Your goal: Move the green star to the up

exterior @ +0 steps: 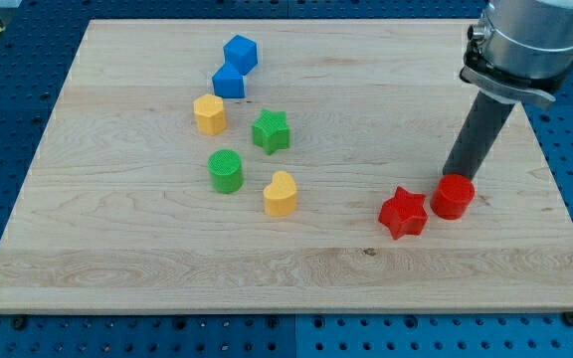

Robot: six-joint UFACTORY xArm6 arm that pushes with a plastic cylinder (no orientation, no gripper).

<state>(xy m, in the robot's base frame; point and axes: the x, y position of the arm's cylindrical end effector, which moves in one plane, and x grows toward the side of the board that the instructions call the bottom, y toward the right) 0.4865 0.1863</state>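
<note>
A pale wooden board (pixel 296 249) holds small plastic blocks. The green star-shaped block (pixel 271 130) sits left of centre, apart from its neighbours: a yellow block (pixel 209 114) at its nine o'clock and a green cylinder (pixel 226 170) at seven. My tip (pixel 453 177), a bare rod grasping nothing, rests far off at the star's four o'clock, behind a red cylinder (pixel 453 196). Likely it must travel below the star first.

A straight dark rod (pixel 477 134); above it a black clamp ring (pixel 505 80); then a silver-grey cylindrical housing (pixel 535 30).
</note>
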